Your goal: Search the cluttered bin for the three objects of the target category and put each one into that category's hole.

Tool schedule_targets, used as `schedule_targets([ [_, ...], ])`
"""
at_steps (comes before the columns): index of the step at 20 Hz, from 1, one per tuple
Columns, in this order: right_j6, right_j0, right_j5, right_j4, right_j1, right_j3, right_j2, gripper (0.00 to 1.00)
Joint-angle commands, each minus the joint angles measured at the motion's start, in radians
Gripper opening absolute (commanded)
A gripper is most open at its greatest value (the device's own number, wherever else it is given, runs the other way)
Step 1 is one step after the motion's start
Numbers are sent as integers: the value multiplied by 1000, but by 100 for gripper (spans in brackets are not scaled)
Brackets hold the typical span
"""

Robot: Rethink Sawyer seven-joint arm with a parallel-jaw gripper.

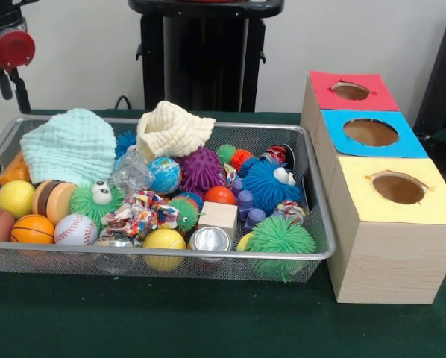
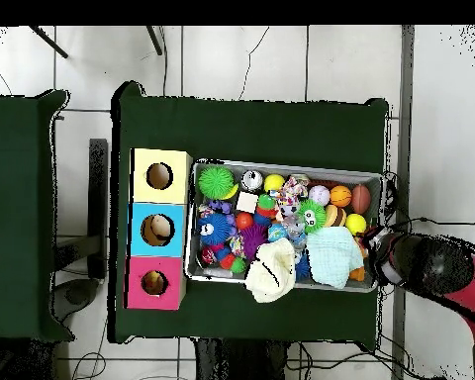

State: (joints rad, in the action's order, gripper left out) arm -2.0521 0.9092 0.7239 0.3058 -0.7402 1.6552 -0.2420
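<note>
A wire mesh bin (image 1: pixel 318 195) holds a jumble of toys: a basketball (image 1: pixel 32 229), a baseball (image 1: pixel 75 230), yellow balls (image 1: pixel 163 240), a purple spiky ball (image 1: pixel 201 169), a blue furry toy with eyes (image 1: pixel 268 185), a green spiky ball (image 1: pixel 280 237), a wooden block (image 1: pixel 218 216) and a metal can (image 1: pixel 209 239). To its right stand three boxes with round holes, topped red (image 1: pixel 379 95), blue (image 1: pixel 335 142) and yellow (image 1: pixel 357 203). My gripper (image 1: pixel 16 103) hangs open and empty above the bin's far left corner. In the overhead view the gripper (image 2: pixel 378 244) sits at the bin's (image 2: pixel 281 164) right edge.
A mint cloth (image 1: pixel 70 148) and a cream cloth (image 1: pixel 172 128) lie over the back of the pile. A green cloth covers the table (image 1: pixel 208 321). The arm (image 2: pixel 434 269) reaches in from the right in the overhead view.
</note>
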Motion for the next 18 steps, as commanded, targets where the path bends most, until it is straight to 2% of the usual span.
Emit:
schedule_targets([
  [1,229,-22,108,68,95,-150,-106,100],
  [4,213,-37,96,77,112,-168,-104,100],
  [9,174,-58,79,81,107,-151,-93,100],
  [18,39,-137,22,64,101,-105,-46,100],
])
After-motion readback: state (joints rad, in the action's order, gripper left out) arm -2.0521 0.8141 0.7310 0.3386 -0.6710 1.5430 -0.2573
